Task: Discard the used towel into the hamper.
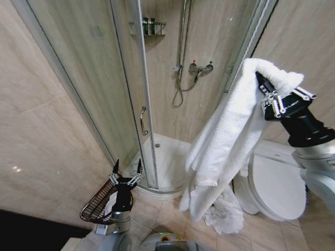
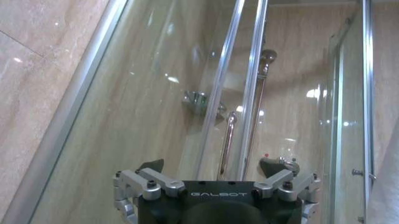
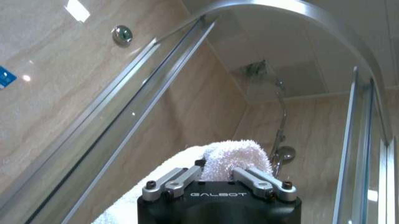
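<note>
1. Towel (image 1: 230,136): white terry cloth, lifted high to the right of the shower door (image 1: 131,94); it drapes down in long folds toward the floor in front of the toilet (image 1: 277,188). A second white bundle (image 1: 225,214) lies on the floor tiles below it, beside the toilet base.
2. Right pincer (image 1: 266,93): raised well right of the shower door, fingers clamped on the upper fold of the towel; in the right wrist view the terry cloth (image 3: 231,161) bulges up between the closed fingers (image 3: 174,183).
3. Hamper (image 1: 99,201): dark reddish-brown wire basket with horizontal rings, low on the floor to the left of the shower door's foot, tilted, with something white showing inside.
4. Left pincer (image 1: 126,171): low, just above the hamper and near the base of the shower door, fingers spread wide and holding nothing; the left wrist view shows its tips (image 2: 151,165) apart, facing the glass and the door handle (image 2: 228,140).
</note>
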{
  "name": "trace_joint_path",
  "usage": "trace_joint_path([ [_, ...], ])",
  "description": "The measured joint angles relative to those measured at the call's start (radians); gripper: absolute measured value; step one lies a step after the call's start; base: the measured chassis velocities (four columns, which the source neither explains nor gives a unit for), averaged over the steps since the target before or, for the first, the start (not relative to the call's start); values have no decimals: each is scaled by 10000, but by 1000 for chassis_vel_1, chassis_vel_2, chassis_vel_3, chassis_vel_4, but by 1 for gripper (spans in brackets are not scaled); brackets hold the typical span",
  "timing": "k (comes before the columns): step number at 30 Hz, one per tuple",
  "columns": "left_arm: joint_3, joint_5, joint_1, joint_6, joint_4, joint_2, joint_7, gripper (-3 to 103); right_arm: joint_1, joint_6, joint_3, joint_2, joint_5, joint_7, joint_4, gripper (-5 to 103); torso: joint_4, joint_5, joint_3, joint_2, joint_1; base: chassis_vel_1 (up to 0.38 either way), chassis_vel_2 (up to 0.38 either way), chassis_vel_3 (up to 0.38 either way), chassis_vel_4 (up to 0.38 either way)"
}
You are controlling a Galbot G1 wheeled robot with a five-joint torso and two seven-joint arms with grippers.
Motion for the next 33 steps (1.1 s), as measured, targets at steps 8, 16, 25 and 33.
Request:
trace_joint_path([
  [8, 122, 95, 27, 42, -41, 32, -258, 100, -12, 166, 32, -14, 166, -34, -53, 5, 0, 1, 14, 25, 12, 0, 0, 0, 0],
  [16, 118, 107, 22, 46, -54, 17, -309, 100, -6, 153, 110, -60, 233, -18, -46, 5, 1, 0, 22, 38, 21, 3, -2, -6, 5],
  [25, 140, 98, 6, 64, -64, 18, -338, 100, -24, 150, 148, -54, 346, 7, -48, 5, 0, -1, 27, 48, 27, 84, -80, -115, 115],
  [33, 141, 99, 21, 56, -64, 10, -370, 100, -22, 168, 124, -57, 488, 35, -44, 5, 0, -1, 29, 59, 20, 220, -228, -213, 201],
])
